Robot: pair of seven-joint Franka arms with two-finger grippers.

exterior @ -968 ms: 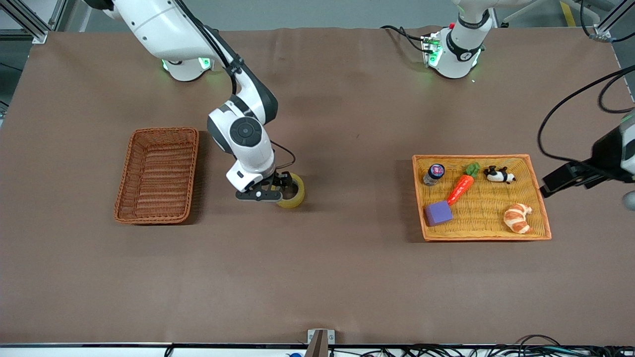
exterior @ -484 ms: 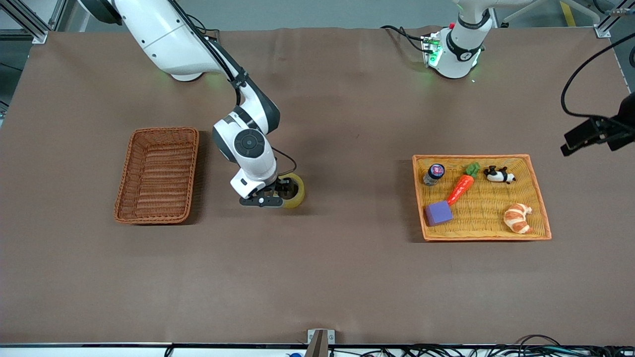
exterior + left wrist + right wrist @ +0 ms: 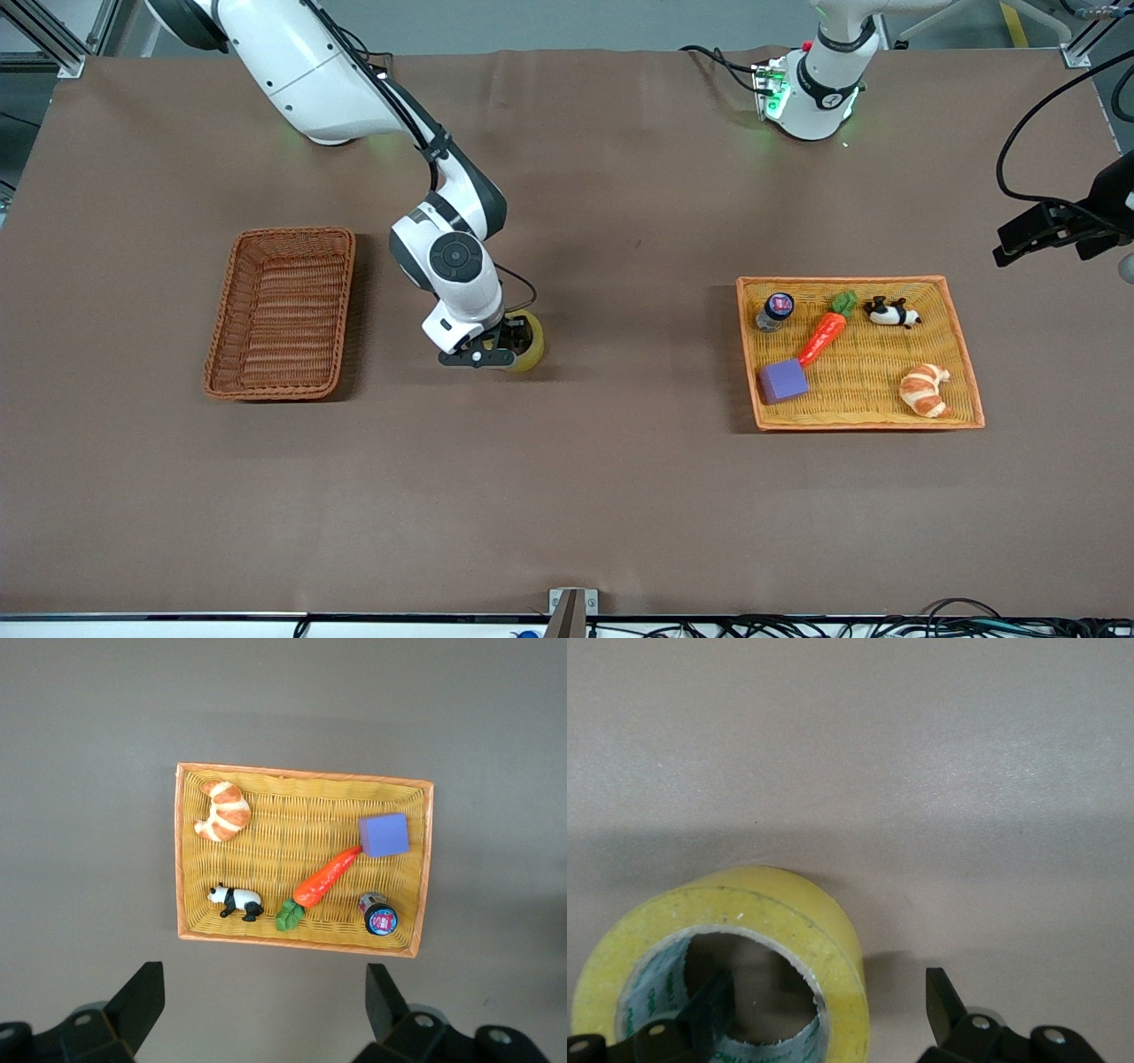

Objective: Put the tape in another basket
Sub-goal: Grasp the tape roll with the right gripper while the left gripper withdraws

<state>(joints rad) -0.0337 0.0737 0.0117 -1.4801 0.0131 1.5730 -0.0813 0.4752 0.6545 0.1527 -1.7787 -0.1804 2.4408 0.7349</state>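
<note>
Right claw [image 3: 507, 347] sits low on the tape roll [image 3: 524, 342], which lies on the desk [image 3: 620, 496] between the wicker basket [image 3: 282, 312] and the yellow tray [image 3: 966, 372]. One finger [image 3: 700, 1014] is inside the core and the other outside, spread and not yet pinching. I judge this the grasp step: next I squeeze the wall, lift, and carry toward the wicker basket. My left claw [image 3: 264, 1005] waits with fingers apart above the tray.

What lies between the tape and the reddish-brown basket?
Front view: only bare brown tablecloth and the right gripper, straddling the tape's wall, toward the wicker basket. No other object.

Glossy translucent plastic tape [image 3: 744, 966] (paper-lined core) sits on a matt brown cloth table [image 3: 620, 496]; both the basket [image 3: 282, 310] and tray [image 3: 961, 354] are rough woven wicker.
</note>
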